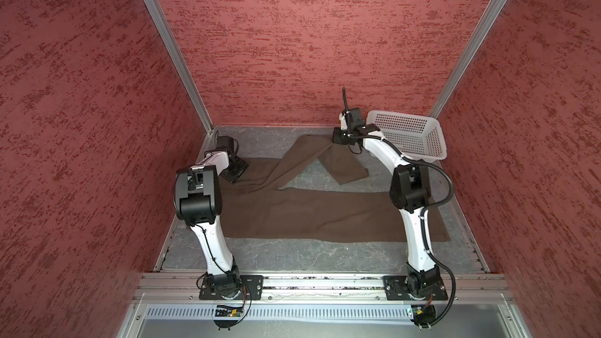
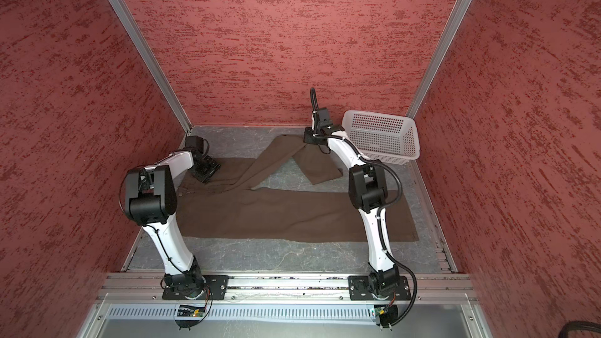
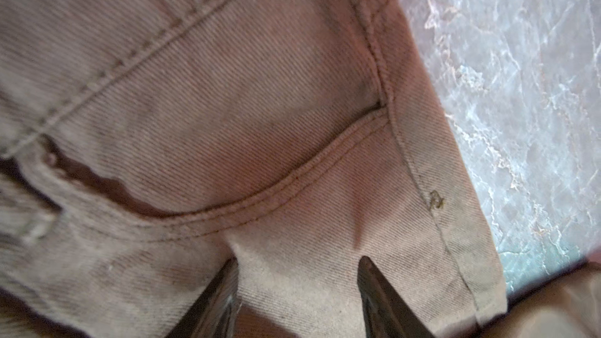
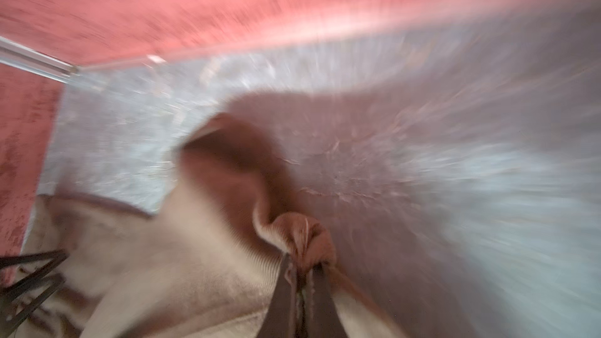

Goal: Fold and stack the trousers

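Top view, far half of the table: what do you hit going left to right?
left gripper, open over the waist end → right gripper, shut on a pinch of the far leg → white basket. The trousers stretch across under both arms, so they have no single place in the order.

The 2 arms (image 1: 413, 238) show white shells (image 1: 221, 248), black joint housings (image 1: 198, 203), looping black cables (image 1: 449, 186), black base plates (image 1: 252, 287); left gripper (image 3: 297, 263) dark-fingered.
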`<state>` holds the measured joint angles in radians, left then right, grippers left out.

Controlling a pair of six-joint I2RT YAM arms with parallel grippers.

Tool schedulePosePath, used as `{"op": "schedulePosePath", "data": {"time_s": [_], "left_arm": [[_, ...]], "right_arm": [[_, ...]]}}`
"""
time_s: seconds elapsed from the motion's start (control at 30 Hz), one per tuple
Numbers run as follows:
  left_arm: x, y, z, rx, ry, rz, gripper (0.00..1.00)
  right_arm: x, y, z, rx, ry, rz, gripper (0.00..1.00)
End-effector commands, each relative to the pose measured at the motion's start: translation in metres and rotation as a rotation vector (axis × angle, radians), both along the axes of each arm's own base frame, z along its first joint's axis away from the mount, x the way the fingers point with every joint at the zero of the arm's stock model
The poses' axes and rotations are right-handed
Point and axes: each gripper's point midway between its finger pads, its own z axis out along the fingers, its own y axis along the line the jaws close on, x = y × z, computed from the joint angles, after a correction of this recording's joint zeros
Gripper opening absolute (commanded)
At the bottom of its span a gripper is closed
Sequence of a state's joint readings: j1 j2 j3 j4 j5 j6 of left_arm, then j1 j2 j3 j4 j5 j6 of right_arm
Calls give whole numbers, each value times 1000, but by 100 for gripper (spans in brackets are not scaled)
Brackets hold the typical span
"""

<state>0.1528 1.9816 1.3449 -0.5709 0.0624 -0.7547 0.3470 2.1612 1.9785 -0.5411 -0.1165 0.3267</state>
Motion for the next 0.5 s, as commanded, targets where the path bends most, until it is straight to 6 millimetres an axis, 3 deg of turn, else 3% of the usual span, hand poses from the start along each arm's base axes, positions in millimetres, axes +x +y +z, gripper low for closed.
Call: {"op": "schedulePosePath", "data": {"time_s": [0.0,0.1,0.23,0.3,0.4,0.47], "left_arm": [[-26,8,-33,3,99,26,59],[-33,12,-36,-1,109,34,59],[-43,20,-38,-2,120,55,59],[-45,24,-37,-2,120,68,59],[-45,29,-33,4,113,80,59],[-44,30,-30,8,109,84,59]], "right_arm": [[-43,-14,100,-105,-278,-17,0],[-108,-6,77,-90,-260,7,1],[-206,16,-7,2,-67,56,9],[-248,29,-45,40,39,82,23],[-288,34,-86,49,165,91,44],[-298,32,-91,53,186,107,46]]}}
